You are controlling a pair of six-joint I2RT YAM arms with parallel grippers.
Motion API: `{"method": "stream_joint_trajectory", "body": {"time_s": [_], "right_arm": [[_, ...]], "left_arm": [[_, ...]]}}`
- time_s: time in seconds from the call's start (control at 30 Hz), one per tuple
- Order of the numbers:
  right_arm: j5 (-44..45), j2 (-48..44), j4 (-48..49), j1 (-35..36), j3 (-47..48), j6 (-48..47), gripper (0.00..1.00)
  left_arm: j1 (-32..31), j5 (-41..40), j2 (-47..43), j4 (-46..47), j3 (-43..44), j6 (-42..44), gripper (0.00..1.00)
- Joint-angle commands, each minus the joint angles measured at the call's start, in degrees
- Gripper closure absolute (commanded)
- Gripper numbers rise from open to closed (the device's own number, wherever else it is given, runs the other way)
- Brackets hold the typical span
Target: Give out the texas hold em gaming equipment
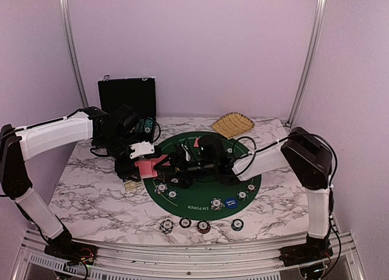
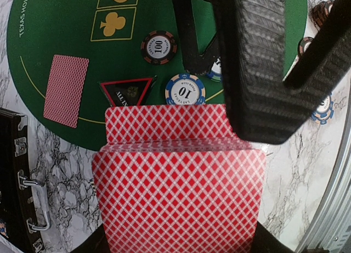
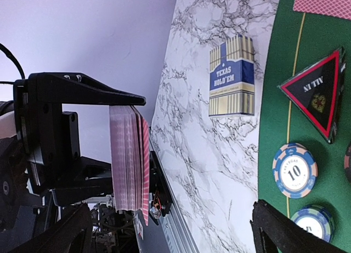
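Left gripper (image 1: 141,166) clamped on card deck (image 2: 178,198) above left side of table (image 1: 91,189). Right gripper (image 1: 177,164) spread wide beside it. Cards thin, slick, bendy (top one seemingly jutting out); pinch its free edge.

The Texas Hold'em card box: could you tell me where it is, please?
In the right wrist view the card box lies on the marble table, just off the green mat, nearest the triangular All In marker; from above, left of the mat.
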Motion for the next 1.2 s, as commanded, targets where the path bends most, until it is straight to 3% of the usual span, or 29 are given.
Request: {"method": "stream_joint_trajectory", "body": {"time_s": [0.0,1.17], "right_arm": [[-0.9,1.7,3.8,0.8,2.8,1.8,0.01],[-3.5,13.6,4.7,3.7,18.3,6.0,0.01]], "left_arm": [[0.0,0.8,-0.1,-1.1,1.3,-0.1,0.98],[0.0,1.3,-0.2,-1.1,1.3,-0.1,0.98]]}}
